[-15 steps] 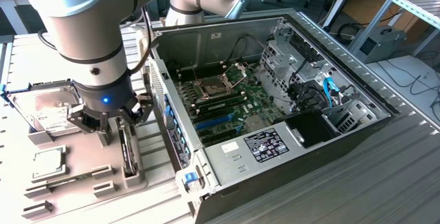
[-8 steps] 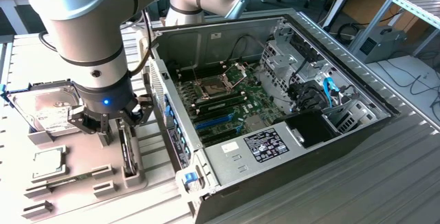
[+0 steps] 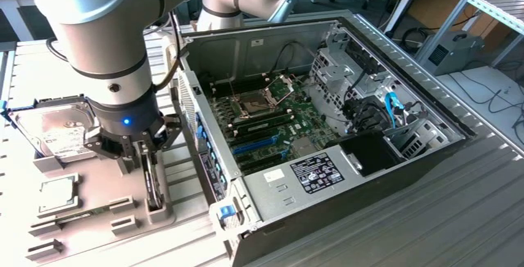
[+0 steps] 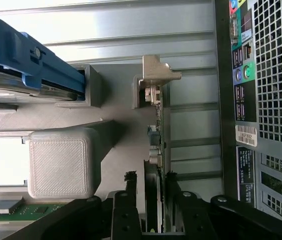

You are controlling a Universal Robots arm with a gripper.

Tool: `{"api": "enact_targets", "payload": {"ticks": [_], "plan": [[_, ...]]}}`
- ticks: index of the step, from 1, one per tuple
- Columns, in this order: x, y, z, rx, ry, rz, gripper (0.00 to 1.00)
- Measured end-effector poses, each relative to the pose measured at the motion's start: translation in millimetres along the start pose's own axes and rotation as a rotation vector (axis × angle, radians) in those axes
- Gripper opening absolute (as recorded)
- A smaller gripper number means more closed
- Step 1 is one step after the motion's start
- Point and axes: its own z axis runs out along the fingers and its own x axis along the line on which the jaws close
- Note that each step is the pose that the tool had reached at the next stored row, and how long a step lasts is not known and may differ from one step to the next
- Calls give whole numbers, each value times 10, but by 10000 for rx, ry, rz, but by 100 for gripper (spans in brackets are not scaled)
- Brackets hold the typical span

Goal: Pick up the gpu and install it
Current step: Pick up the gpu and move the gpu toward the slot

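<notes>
The black gripper (image 3: 139, 155) sits right above the thin black gpu card with a silver bracket (image 4: 159, 125), which stands on edge running near-to-far between its half-open jaws, not squeezed yet.

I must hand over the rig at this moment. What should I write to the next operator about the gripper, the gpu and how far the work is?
Gripper: open, lowered over the gpu, with one finger on each side of the card. A gap shows beside the card, so there is no firm grip yet.
gpu: it stands on its edge in the grey holder, beside the open computer case.
Done: the gripper is placed around the card.
Left: the gpu is not lifted and not installed. The blue slots on the board inside the case look free.
</notes>
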Motion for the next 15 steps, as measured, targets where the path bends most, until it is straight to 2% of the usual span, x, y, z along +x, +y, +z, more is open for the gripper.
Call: {"api": "enact_targets", "payload": {"ticks": [1,2,3,15], "plan": [[0,0,-1,1,1,0,34],[0,0,0,1,1,0,28],[0,0,0,1,0,0,26],[0,0,0,0,1,0,26]]}}
